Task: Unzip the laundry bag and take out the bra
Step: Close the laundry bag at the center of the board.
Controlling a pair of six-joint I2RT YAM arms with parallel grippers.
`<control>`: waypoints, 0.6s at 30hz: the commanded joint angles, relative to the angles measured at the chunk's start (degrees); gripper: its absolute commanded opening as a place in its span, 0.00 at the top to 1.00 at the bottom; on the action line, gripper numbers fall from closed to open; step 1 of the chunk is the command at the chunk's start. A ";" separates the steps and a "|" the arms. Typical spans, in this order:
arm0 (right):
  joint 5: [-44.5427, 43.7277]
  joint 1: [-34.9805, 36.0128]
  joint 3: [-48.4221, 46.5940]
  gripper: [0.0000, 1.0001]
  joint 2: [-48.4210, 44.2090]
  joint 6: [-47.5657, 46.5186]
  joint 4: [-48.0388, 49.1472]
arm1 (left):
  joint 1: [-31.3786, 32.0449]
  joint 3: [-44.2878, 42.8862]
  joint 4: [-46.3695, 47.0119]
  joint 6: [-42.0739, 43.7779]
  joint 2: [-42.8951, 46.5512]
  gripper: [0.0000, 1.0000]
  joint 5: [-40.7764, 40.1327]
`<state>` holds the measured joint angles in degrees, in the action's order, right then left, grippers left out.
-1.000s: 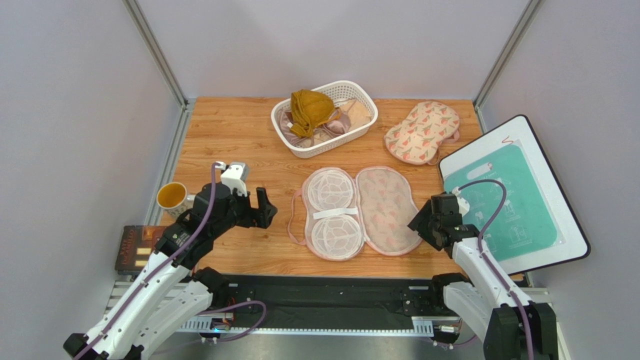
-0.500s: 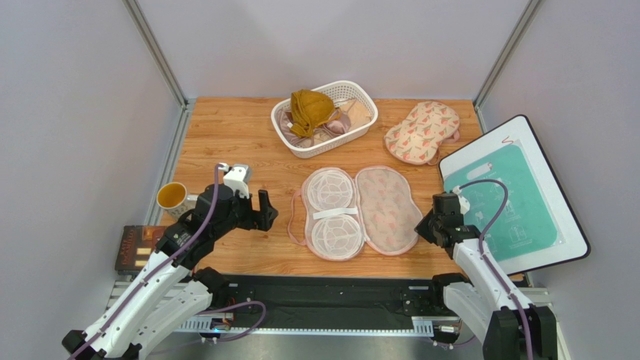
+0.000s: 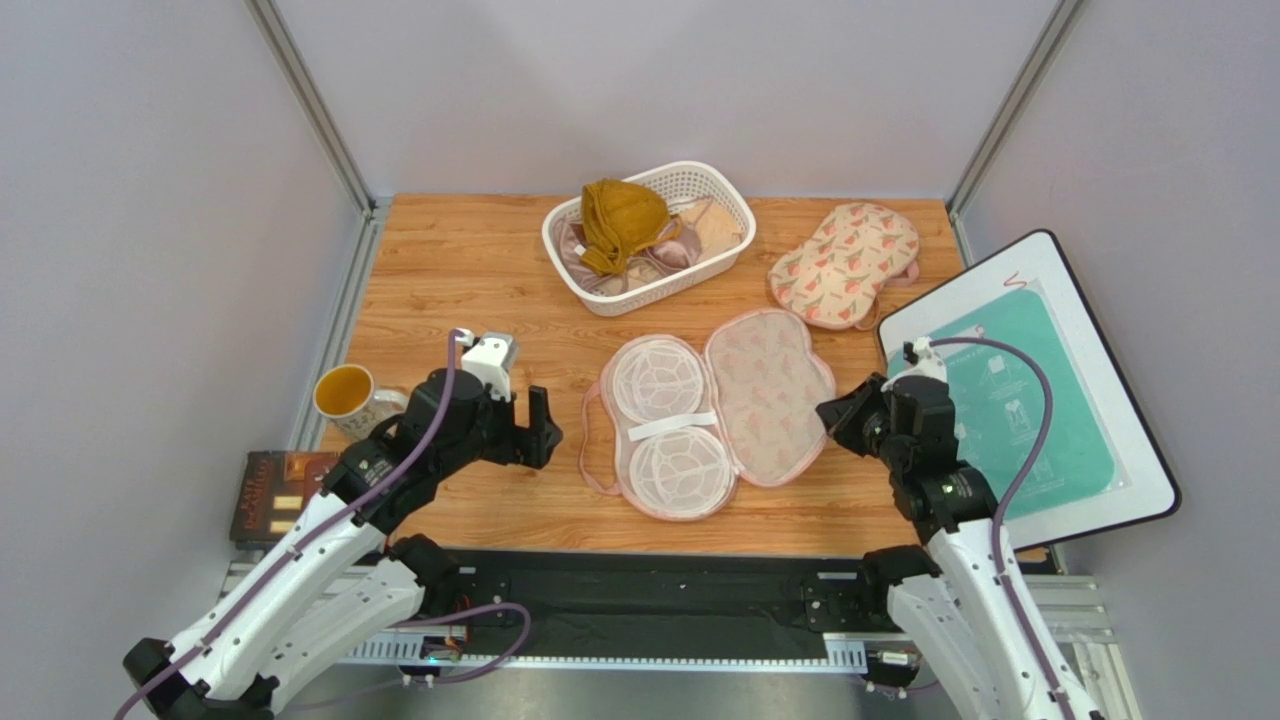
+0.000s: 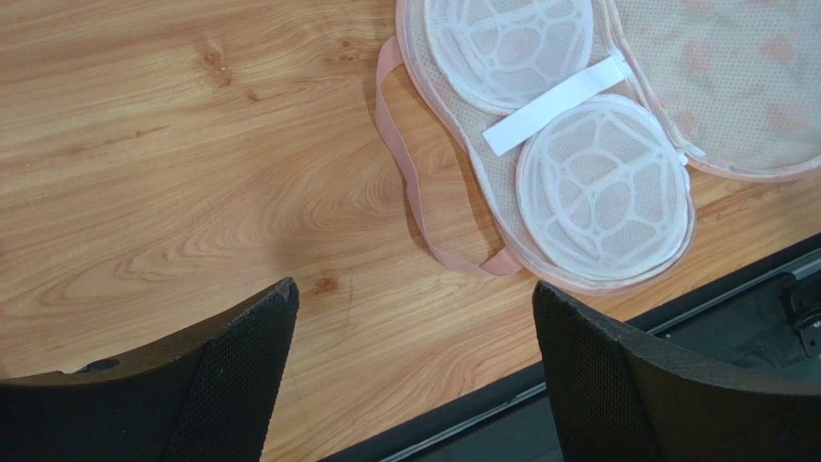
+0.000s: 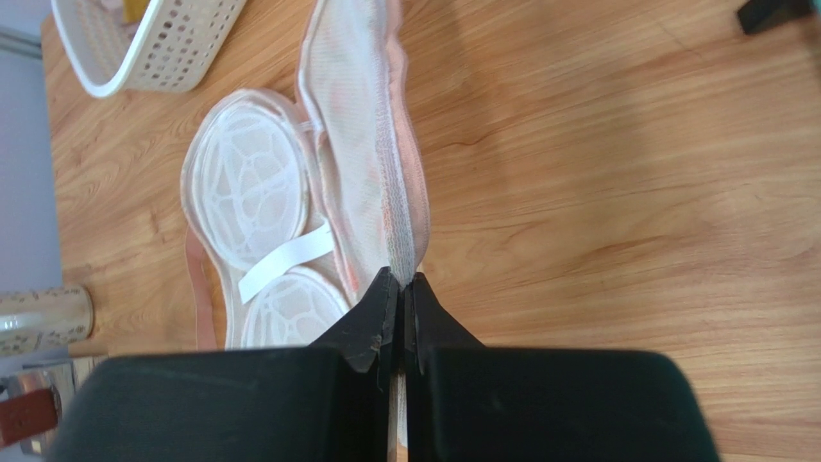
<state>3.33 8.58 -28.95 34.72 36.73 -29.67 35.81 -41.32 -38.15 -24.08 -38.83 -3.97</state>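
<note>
The laundry bag [image 3: 669,428] lies unzipped and spread open mid-table. Its left half shows two white mesh cups [image 4: 578,183] under a white strap. My right gripper [image 3: 831,416] is shut on the right edge of the bag's floral flap [image 3: 763,398] and holds that edge raised off the wood. In the right wrist view the fabric rim is pinched between the tips of the right gripper [image 5: 403,281]. The mustard-yellow bra [image 3: 621,218] rests on top of the pile in the white basket [image 3: 718,188]. My left gripper [image 3: 526,428] hovers open left of the bag's pink loop [image 4: 414,183], holding nothing.
A second floral bag [image 3: 842,263] lies zipped at the back right. A white-framed teal board [image 3: 1037,398] sits at the right edge. A mug [image 3: 346,393] and a brown box [image 3: 271,495] stand at the left edge near my left arm.
My right gripper has shut on the flap's right edge and lifted it up and to the left, tilting the flap. My left arm has crept slightly right.
</note>
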 commanded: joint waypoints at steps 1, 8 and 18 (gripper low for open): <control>1.51 6.86 -4.09 1.00 1.22 -2.28 2.07 | 0.22 -1.31 -0.08 -0.53 0.33 0.04 -0.69; -12.63 24.17 -8.40 1.00 7.54 -0.53 3.39 | 0.22 -1.39 -0.08 -0.36 -0.11 0.04 -1.31; -20.38 38.34 -13.50 1.00 16.60 0.10 6.11 | 0.22 -1.31 -0.26 -0.71 -0.46 0.04 -1.66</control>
<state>-11.27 42.65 -38.33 48.75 36.23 -27.38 35.92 -41.32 -38.44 -24.16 -39.42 -5.04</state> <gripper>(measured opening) 0.011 0.960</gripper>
